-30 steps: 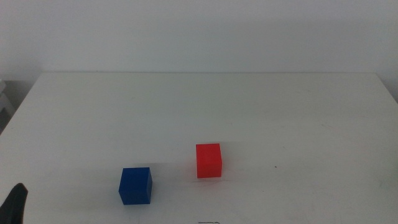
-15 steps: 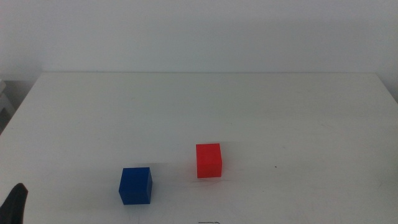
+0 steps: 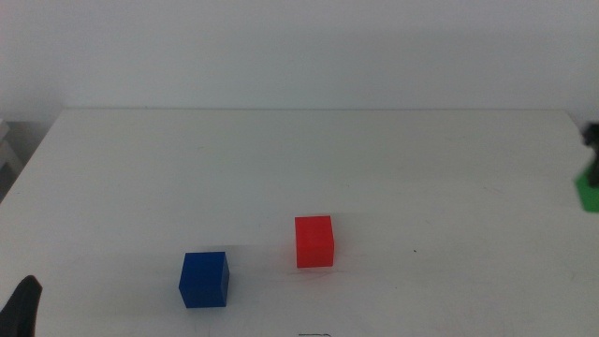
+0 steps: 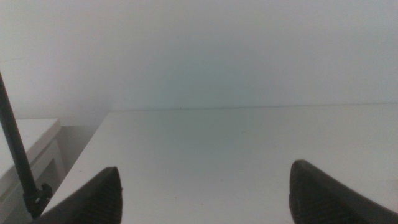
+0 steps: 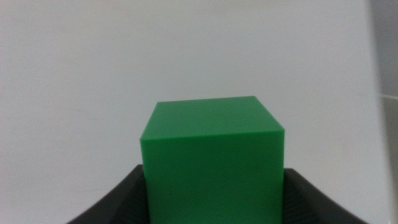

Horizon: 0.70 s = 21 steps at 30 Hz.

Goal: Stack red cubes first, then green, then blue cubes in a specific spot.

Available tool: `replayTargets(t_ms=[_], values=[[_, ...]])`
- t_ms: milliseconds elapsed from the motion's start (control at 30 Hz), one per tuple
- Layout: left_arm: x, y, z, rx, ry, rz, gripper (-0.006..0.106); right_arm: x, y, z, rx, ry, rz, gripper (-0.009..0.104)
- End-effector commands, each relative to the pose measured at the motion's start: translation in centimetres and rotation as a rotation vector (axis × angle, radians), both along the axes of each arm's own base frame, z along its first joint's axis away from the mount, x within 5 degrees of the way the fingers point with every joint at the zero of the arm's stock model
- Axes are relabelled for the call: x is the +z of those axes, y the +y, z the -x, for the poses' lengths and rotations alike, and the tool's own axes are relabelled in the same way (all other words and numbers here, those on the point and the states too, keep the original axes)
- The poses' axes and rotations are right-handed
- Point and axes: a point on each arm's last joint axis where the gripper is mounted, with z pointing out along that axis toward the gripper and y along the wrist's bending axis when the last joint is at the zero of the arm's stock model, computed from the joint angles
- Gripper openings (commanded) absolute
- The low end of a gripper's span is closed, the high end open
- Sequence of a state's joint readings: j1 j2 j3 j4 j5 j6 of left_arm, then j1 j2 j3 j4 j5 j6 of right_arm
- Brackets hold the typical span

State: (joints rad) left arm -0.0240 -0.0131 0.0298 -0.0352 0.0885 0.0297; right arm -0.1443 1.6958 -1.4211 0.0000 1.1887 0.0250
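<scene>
Small solid bright-red cube (image 3: 314,241): plain matte faces, sharp edges, resting flat on the white matte tabletop (image 3: 281,159), slightly right of centre and toward the near side; top face a shade lighter than the front face; faint shadow at the base.

Small solid dark-blue cube (image 3: 204,279): same size and finish as the red one, resting flat on the table, to the left of and nearer than the red cube; near it but apart, no contact between the two.

Small solid green cube (image 5: 212,160): plain matte faces, crisp corners, top face lighter than the front; clamped between the two dark jaws of the right gripper (image 5: 214,199), one jaw against each side face, cube upright and square. In the middle view, only a green sliver (image 3: 589,193) at the far right edge of the picture, with the dark gripper (image 3: 592,154) above it; well apart from the red and blue cubes. No contact with the tabletop.

Left gripper (image 4: 205,193): two dark jaws spread wide, nothing between them, bare white table beyond; in the middle view only a dark tip (image 3: 22,307) at the near left corner, well apart from the blue cube.

Thin black rod (image 4: 15,149): slanted, beside the left table edge, in the left wrist view only.
</scene>
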Motion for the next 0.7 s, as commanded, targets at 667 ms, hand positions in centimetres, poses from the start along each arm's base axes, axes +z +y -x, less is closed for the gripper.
replayTargets(t_ms=[667], values=[[1.0, 0.0, 0.2, 0.000, -0.111, 0.015, 0.090, 3.4, 28.0, -0.8, 0.252, -0.111, -0.096, -0.001]])
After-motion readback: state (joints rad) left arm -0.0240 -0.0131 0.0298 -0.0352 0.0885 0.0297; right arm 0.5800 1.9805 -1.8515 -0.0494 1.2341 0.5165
